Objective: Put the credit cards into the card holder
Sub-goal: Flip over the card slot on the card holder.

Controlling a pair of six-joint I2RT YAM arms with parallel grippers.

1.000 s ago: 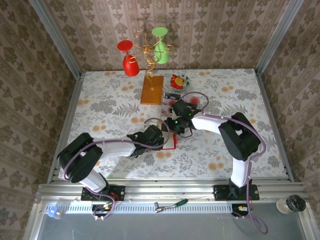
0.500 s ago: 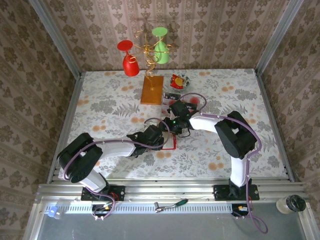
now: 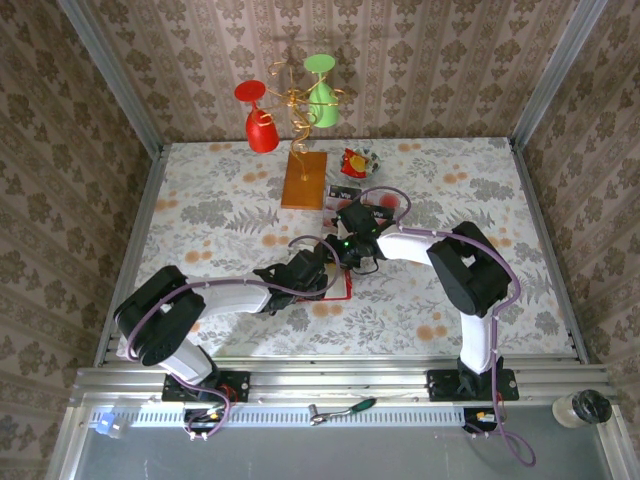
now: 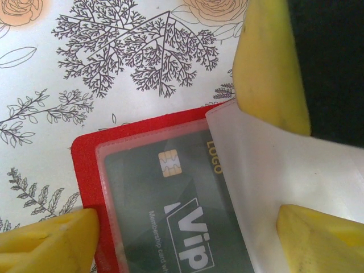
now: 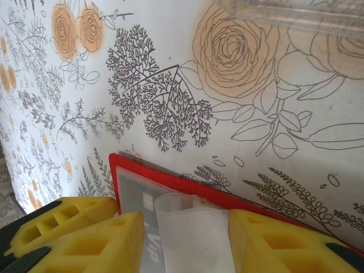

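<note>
**Both my grippers meet at the red card holder (image 4: 85, 165) on the flowered table (image 3: 220, 220).**

My left gripper (image 4: 187, 219) straddles the card holder with jaws wide. One yellow finger (image 4: 51, 242) rests against its red edge and the other sits at the clear flap (image 4: 284, 165); I cannot tell whether it squeezes. My right gripper (image 5: 186, 227) has that clear flap between half-parted jaws, and I cannot tell if it pinches the flap. A dark card (image 4: 170, 227) with a chip lies behind the holder's clear window. The credit cards (image 3: 345, 190) lie farther back on the table, just beside the wooden slab (image 3: 304, 180), well apart from the card holder.
</note>
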